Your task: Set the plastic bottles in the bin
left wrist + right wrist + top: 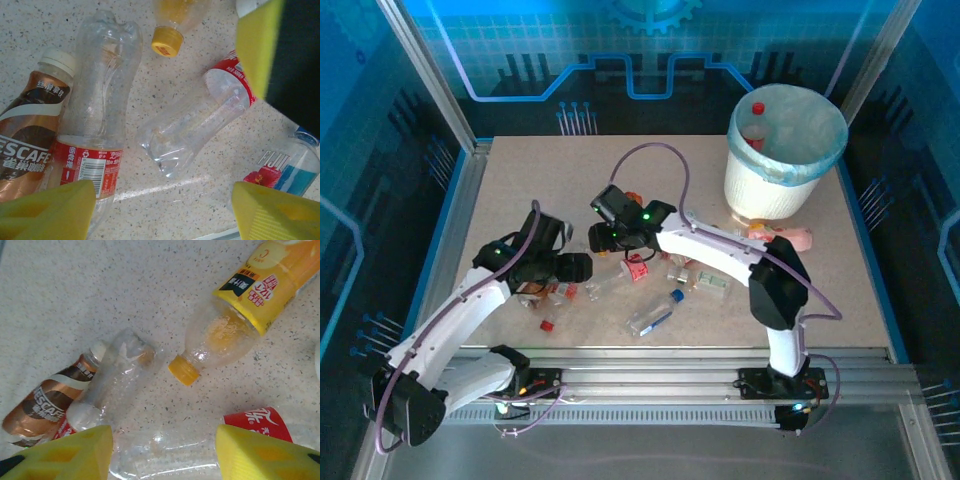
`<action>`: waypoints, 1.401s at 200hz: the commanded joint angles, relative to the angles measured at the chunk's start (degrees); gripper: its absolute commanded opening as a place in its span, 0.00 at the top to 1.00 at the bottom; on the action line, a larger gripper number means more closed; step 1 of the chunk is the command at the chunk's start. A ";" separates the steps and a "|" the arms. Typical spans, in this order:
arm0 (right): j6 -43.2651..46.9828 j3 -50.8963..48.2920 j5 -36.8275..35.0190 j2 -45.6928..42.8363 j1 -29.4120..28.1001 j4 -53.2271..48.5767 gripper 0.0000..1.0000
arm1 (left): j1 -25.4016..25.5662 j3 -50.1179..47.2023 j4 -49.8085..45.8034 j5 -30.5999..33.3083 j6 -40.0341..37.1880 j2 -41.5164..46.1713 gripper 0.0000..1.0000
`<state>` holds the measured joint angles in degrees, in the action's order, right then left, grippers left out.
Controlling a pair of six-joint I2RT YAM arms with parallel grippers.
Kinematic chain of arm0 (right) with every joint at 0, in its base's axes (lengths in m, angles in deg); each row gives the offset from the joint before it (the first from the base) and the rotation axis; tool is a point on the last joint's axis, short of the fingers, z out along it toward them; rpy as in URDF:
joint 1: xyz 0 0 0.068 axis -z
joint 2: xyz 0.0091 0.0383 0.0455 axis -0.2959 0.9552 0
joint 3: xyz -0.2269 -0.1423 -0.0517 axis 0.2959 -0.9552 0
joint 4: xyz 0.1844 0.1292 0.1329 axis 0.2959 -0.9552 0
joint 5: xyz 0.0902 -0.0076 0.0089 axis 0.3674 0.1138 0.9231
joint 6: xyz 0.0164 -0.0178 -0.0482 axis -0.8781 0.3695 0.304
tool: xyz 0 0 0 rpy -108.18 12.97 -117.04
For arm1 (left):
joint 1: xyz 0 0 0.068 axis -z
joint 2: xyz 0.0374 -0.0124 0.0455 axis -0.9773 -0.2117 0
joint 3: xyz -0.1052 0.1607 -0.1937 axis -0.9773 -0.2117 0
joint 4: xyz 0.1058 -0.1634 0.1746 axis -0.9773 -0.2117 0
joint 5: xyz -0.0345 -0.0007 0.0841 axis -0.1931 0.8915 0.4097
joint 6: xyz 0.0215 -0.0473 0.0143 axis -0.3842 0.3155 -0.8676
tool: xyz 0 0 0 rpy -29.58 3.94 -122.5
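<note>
Several plastic bottles lie scattered mid-table between my grippers. My left gripper [577, 268] is open [160, 212] well above the table. A clear red-labelled bottle [97, 115] lies by its left finger, a second clear red-labelled one [200, 125] ahead, and a brown Nescafe bottle [30, 135] far left. My right gripper [607, 232] is open [162, 455], well above a clear bottle [165, 460]. An orange-yellow bottle [250, 300] lies beyond it. The white bin [785, 150] with its blue bag stands at the back right and holds a red-capped bottle [757, 112].
A blue-capped bottle [655, 312] and the red cap [547, 325] of a clear red-labelled bottle lie near the front edge. A pink bottle [785, 238] rests at the bin's foot. A Fiji bottle [290, 170] sits by my left gripper's right finger. The other gripper's yellow finger [257, 45] hangs close.
</note>
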<state>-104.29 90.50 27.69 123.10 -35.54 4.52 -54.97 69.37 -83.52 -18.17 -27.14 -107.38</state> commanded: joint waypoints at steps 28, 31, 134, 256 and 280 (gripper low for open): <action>6.03 5.17 3.04 3.88 -1.74 -6.43 0.45 | -0.71 -1.10 -3.01 3.48 -0.73 1.57 0.28; 5.96 4.96 3.14 3.79 -1.70 -6.40 0.45 | -0.75 -1.45 -2.86 3.74 -0.66 1.43 0.29; 5.43 -15.50 -6.15 -19.32 -0.56 -4.38 0.45 | -5.72 3.58 2.21 -1.35 -3.41 -17.69 0.35; 6.16 -27.80 -5.13 -28.66 5.19 0.66 0.45 | -5.67 15.20 0.86 4.48 -7.48 -36.51 0.34; 5.94 -28.86 -3.70 -28.39 5.87 1.42 0.45 | -5.68 16.25 1.37 4.87 -7.20 -38.79 0.34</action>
<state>-98.80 62.94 22.88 95.62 -30.73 4.41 -60.43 83.69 -81.80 -14.73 -33.17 -143.95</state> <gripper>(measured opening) 0.550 0.662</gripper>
